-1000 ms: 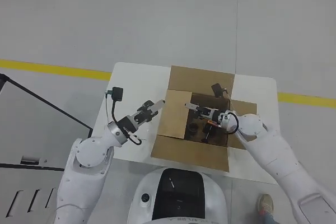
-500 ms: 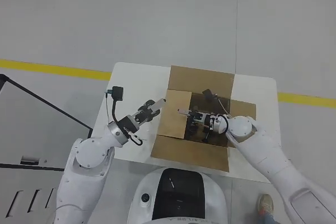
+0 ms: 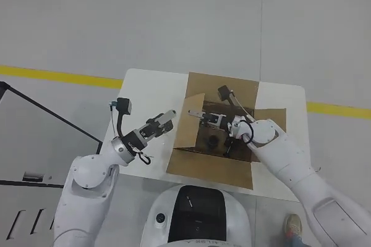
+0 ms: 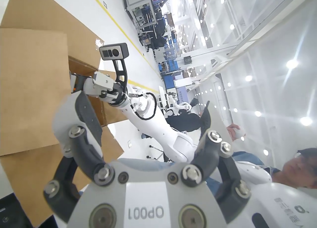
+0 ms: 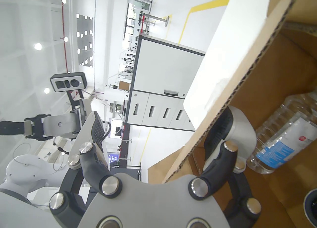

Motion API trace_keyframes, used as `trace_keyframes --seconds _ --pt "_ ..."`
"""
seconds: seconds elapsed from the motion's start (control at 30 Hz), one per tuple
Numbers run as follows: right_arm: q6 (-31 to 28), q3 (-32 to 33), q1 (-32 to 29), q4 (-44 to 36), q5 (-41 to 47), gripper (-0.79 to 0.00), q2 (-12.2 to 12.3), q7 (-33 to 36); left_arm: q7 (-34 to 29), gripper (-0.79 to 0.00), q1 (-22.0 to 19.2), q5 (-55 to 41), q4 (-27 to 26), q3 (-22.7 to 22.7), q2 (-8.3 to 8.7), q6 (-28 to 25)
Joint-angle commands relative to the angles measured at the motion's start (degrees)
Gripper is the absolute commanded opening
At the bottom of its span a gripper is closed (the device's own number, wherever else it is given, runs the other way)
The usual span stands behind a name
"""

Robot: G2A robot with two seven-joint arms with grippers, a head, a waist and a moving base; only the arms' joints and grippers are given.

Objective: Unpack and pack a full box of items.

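Observation:
An open cardboard box [image 3: 222,86] stands on the white table [image 3: 145,86]. Its left flap [image 3: 188,123] is tilted upward. My right gripper [image 3: 193,113] is open and straddles that flap's free edge. In the right wrist view the corrugated flap [image 5: 250,75] runs between the fingers of the right gripper [image 5: 163,120], close against one finger [image 5: 223,127]. A clear water bottle [image 5: 284,139] lies inside the box, beside a dark round item [image 3: 214,143]. My left gripper [image 3: 167,117] hovers open and empty over the table just left of the flap, and its fingers [image 4: 84,112] face the flap [image 4: 32,85].
The box's front flap [image 3: 207,168] and back flap lie spread flat; the right flap [image 3: 272,117] sits beside my right arm. Bare table lies left of the box. A dark frame [image 3: 25,105] stands off the table's left side.
My right gripper moved left from the box's middle to the left flap, and the flap rose from flat to tilted. The left arm drew back slightly to the left.

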Motion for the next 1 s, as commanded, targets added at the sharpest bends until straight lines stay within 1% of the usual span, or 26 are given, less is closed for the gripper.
trace_keyframes --seconds 0.0,0.1,0.27,0.33,0.47,0.63,0.77,0.97 --pt "0.1 -0.3 0.6 0.3 0.7 0.000 -0.4 0.7 -0.6 0.000 0.4 -1.0 -0.2 0.5 0.07 -0.1" --pt "0.6 -1.8 2.3 2.2 3.8 0.000 -2.0 2.4 -1.9 0.000 0.7 -2.9 0.4 1.0 0.23 -0.8" --pt "-3.1 -4.2 6.4 6.8 6.7 0.000 -5.1 3.0 -3.4 0.000 0.9 -2.9 0.6 2.2 0.55 -1.3" --pt "-3.2 -5.3 7.7 8.7 7.0 0.000 -6.3 2.7 -3.3 0.000 1.2 -3.4 0.4 3.0 0.60 -1.2" --pt "-2.7 -7.4 9.3 13.4 9.1 0.000 -8.9 3.6 -1.6 0.000 1.3 -1.2 0.9 4.6 0.73 -1.4" --pt "-3.8 -9.0 10.9 19.3 11.1 0.000 -11.8 4.7 2.1 0.000 0.6 3.6 4.5 5.3 0.92 -1.2" --pt "-5.6 -9.1 11.6 22.5 11.8 0.000 -13.1 6.0 5.2 0.000 -0.5 9.5 7.8 6.7 1.05 -1.4" --pt "-8.3 -7.7 12.0 25.6 12.3 0.000 -13.7 7.1 8.1 0.000 -2.3 12.0 11.6 8.6 1.05 -1.6"
